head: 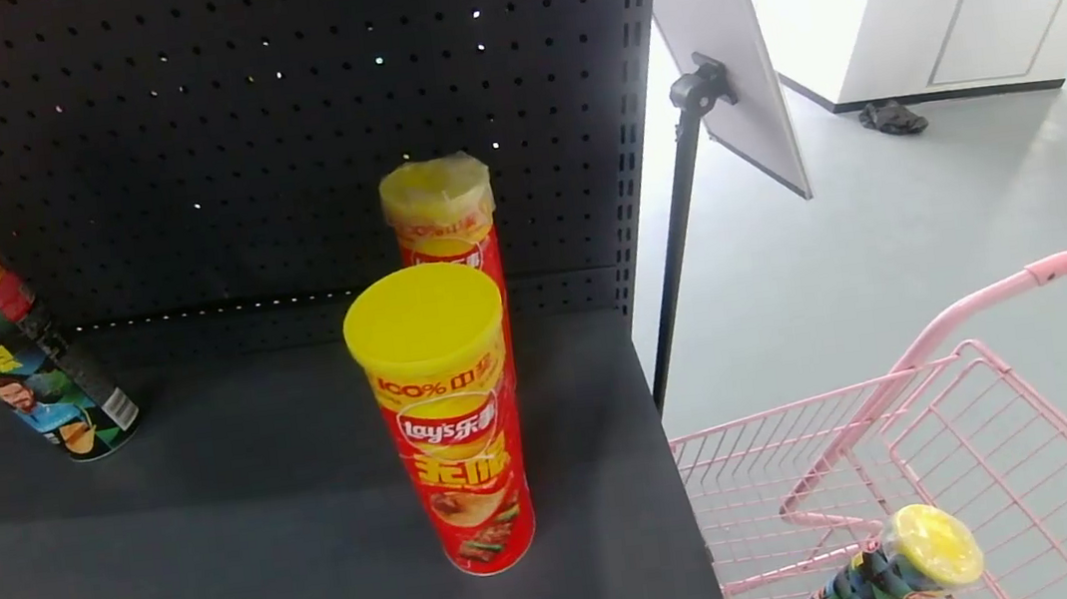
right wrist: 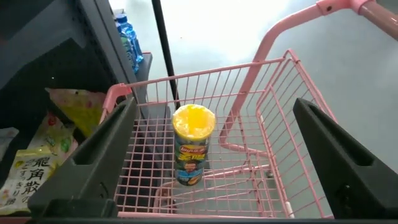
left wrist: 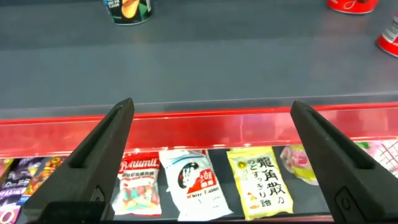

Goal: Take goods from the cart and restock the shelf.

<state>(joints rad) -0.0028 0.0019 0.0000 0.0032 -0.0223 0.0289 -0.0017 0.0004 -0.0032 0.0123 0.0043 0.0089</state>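
Observation:
Two red chip cans with yellow lids stand upright on the dark shelf (head: 252, 563): a near can (head: 447, 420) and one behind it (head: 443, 211) by the pegboard. A dark-printed can (head: 6, 344) stands at the shelf's far left. In the pink cart (head: 963, 451) one more yellow-lidded can (head: 901, 567) leans, also seen from above (right wrist: 191, 149). My right gripper (right wrist: 214, 155) hangs open above the cart, the can between and below its fingers. My left gripper (left wrist: 211, 155) is open in front of the shelf's red front edge (left wrist: 205, 127).
A lower shelf holds several snack bags (left wrist: 199, 183). A black pegboard (head: 273, 128) backs the shelf. A white board on a black stand (head: 728, 66) is just right of the shelf, behind the cart. Bottles (right wrist: 127, 40) sit on a lower level beside the cart.

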